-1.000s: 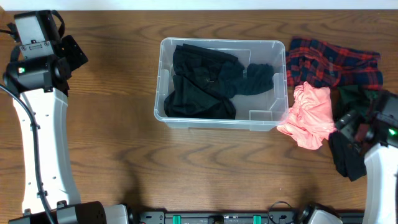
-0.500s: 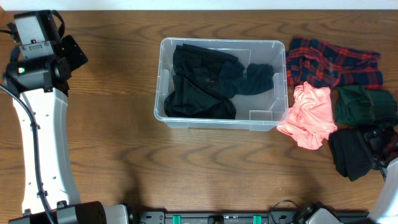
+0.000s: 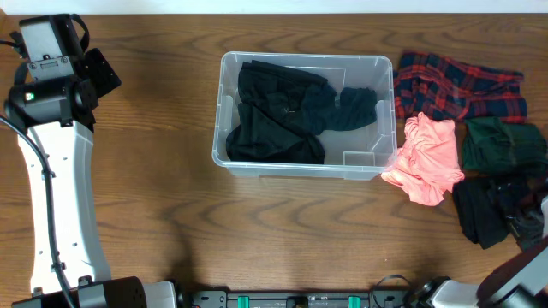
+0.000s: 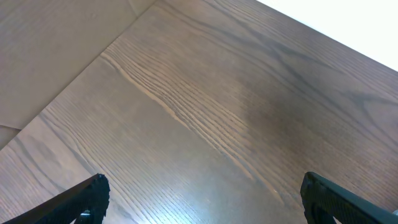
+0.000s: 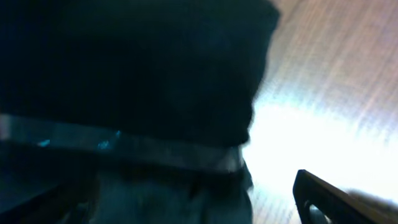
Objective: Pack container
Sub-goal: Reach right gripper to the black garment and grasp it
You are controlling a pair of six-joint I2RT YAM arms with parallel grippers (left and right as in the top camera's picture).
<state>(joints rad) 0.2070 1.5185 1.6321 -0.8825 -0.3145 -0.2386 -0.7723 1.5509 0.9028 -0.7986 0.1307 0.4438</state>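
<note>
The clear plastic container (image 3: pixel 224 111) stands at the table's middle back and holds black clothes (image 3: pixel 278 115). To its right lie a red plaid garment (image 3: pixel 458 85), a pink garment (image 3: pixel 425 158), a folded dark green garment (image 3: pixel 501 145) and a black garment (image 3: pixel 484 210). My right gripper (image 3: pixel 524 218) is low at the right edge over the black garment, which covers the left and middle of the right wrist view (image 5: pixel 124 81); its jaws (image 5: pixel 199 199) are open around it. My left gripper (image 4: pixel 202 196) is open and empty above bare wood at the far left.
The left arm (image 3: pixel 56 171) stands along the table's left side. The pink garment touches the container's right front corner. A black rail (image 3: pixel 300 299) runs along the front edge.
My right arm has pulled away from the green garment toward the front right edge and dropped down onto the black garment. The left arm has not moved.
</note>
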